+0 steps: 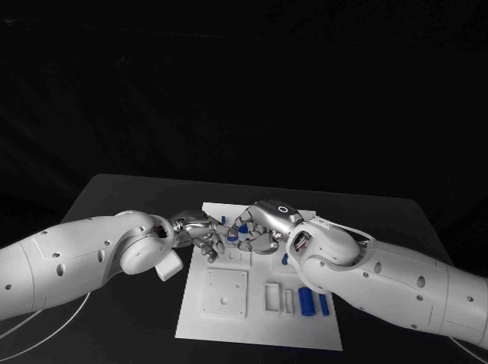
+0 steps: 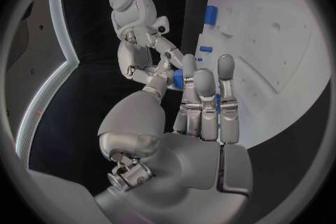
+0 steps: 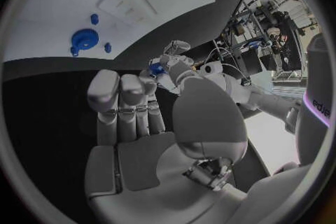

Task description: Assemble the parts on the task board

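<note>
Both hands meet just above the far part of the white task board. My left hand pinches a small blue part between thumb and fingers. In the left wrist view that hand holds the blue part at its fingertips. My right hand reaches in from the other side, one fingertip against the part. The right wrist view has the right hand with fingers curled and nothing in its palm. Just beyond them is the left hand with the blue part.
Two blue cylinders lie side by side near the board's right edge, beside a slot and a square plate. A round blue part with small blue pieces around it sits on the board. Black table surrounds the board.
</note>
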Controlling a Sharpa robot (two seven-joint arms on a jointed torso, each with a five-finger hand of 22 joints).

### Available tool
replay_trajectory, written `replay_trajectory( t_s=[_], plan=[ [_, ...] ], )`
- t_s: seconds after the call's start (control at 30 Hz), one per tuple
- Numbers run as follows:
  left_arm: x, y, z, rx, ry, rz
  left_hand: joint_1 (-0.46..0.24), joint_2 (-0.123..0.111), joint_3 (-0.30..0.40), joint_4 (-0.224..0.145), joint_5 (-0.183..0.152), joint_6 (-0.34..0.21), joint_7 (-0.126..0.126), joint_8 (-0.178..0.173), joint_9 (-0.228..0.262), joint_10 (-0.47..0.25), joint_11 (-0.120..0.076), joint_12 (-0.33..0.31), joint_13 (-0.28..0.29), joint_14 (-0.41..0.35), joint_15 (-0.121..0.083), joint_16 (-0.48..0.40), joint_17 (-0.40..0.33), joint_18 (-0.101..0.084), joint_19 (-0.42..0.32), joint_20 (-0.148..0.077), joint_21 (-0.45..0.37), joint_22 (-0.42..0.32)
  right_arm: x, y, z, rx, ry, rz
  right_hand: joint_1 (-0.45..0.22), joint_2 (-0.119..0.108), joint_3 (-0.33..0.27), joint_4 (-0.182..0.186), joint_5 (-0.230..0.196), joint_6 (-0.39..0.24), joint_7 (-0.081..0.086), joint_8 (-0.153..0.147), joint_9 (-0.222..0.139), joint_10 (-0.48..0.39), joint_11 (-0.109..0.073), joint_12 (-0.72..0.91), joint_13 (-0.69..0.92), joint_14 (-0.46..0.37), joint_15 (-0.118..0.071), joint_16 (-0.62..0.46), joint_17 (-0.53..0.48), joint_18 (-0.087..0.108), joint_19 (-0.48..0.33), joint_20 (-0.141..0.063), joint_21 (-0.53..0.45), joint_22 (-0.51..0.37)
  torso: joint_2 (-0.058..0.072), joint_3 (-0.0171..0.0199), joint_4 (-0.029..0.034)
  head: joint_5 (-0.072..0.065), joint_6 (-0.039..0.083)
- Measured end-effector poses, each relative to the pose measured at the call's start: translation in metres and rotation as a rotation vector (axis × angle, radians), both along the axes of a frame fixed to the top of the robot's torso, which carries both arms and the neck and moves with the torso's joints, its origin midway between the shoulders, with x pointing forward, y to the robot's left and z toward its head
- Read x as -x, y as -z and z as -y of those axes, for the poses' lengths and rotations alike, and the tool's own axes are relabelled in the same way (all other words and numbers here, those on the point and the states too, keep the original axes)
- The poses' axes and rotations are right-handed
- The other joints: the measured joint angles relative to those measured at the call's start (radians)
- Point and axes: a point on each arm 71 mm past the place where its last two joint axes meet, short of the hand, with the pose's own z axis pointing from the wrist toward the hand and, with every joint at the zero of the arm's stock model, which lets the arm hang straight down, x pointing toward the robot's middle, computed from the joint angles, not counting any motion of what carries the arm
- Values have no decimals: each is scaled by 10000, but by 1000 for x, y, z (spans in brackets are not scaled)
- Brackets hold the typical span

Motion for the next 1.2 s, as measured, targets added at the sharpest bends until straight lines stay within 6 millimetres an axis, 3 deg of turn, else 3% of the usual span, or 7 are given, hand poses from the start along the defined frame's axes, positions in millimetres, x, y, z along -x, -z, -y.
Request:
replay_trajectory(
  t_s=[0.1, 0.3, 0.6, 0.87, 1.2],
  plan=[
    [0, 0, 0, -17, -48, 36, -48, 48, -56, -56, 64, 0, 0, 42, 63, 0, 0, 29, 32, 37, -37, 34, 27, 2, -38, -38, 87, 0, 0, 1, 5, -46, 114, -1, 348, -8, -948, 184, 329, -974, 165, -1, -19, -46, 47, -113, -181, 36, 36, -99, -37, 1, 17, 84, -154, 0, 0, 12, 0, -6, 13],
    [-3, 0, 0, -367, -153, 248, -63, 63, -82, -82, 67, 2, 1, 41, 101, 36, -35, 48, 50, 65, -64, 33, 42, 1, -37, -37, 173, -1, -5, -9, 26, -363, 546, 130, 652, -46, -1520, 608, 439, -1216, 165, -1, -34, -87, 87, -113, -328, 36, 36, -158, -39, 0, 17, 84, -282, 0, 1, 24, -12, -9, 26],
    [-8, 4, 6, -1872, -105, 813, -51, 75, -83, -83, 65, 39, 38, 40, 101, 132, -88, 86, 60, 131, -129, 72, 42, 2, 3, -75, 312, -3, -19, -42, 70, -1098, 1538, 477, 705, 8, -1397, 633, 618, -1041, 138, -1, -34, -109, 109, -113, -391, 36, 36, -168, -38, 1, 17, 84, -300, 0, -16, 42, -37, 23, 39],
    [-11, 11, 25, -4192, 278, 1509, 15, 37, -84, -84, 97, 75, 75, -42, 81, 290, -142, 86, 59, 273, -192, 72, 52, 1, 39, -111, 395, -4, -35, -71, 100, -2164, 2442, 447, 705, 8, -1066, 586, 712, -968, 143, -1, -33, -143, 103, -112, -441, 36, 35, -228, -29, 1, 17, 83, -380, -1, -58, 128, -88, 78, -40],
    [-17, 21, 42, -6762, 362, 1993, 15, 38, -84, -84, 140, 93, 92, -78, 57, 376, -159, 86, 71, 343, -197, 72, 78, 2, 75, -145, 471, -5, -53, -82, 119, -3265, 3212, -214, 705, 8, -862, 456, 864, -781, 138, -2, -32, -158, 87, -177, -516, 36, 35, -322, -66, 1, 17, 83, -533, -1, -144, 221, -109, 90, -244]
  ],
)
